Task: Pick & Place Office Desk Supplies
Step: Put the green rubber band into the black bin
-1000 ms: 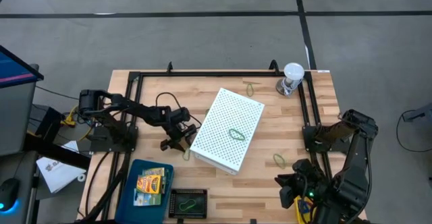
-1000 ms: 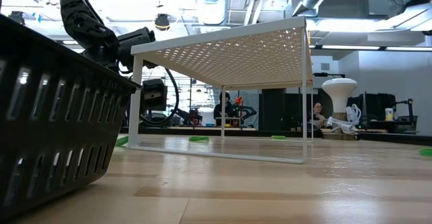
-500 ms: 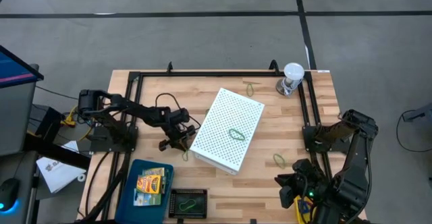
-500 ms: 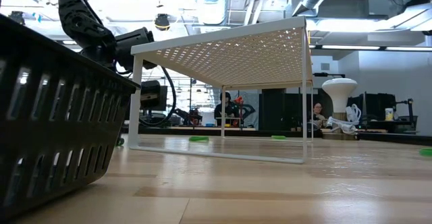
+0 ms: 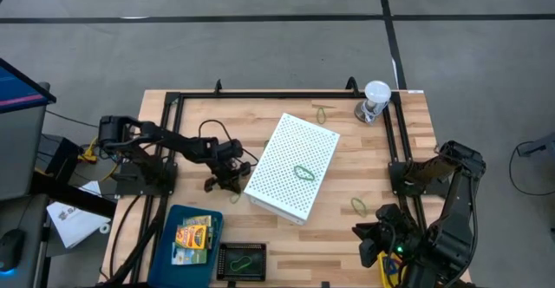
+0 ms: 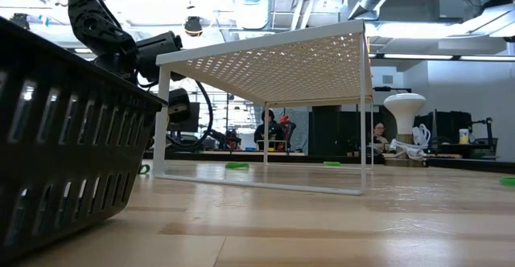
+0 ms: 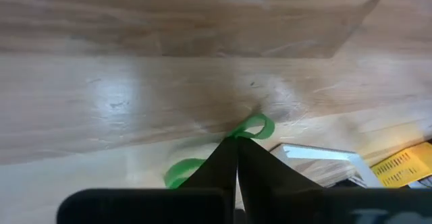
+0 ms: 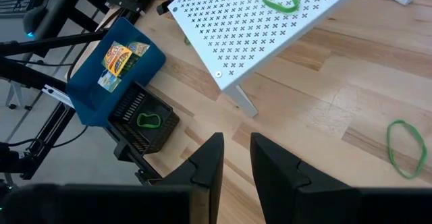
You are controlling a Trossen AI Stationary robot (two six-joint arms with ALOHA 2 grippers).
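Green rubber band (image 7: 251, 128), half hidden by left jaws

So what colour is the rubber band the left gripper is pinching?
Green rubber band, clearest in the left wrist view.

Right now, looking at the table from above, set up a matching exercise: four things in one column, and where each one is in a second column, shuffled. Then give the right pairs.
Things:
1. crayon boxes
2. clear cup
3. green rubber band
4. second green rubber band

Places:
A. on top of the white perforated stand
B. in the blue tray
C. pinched in the left gripper
D. at the far right corner of the table

Pairs: 1-B, 2-D, 3-C, 4-A
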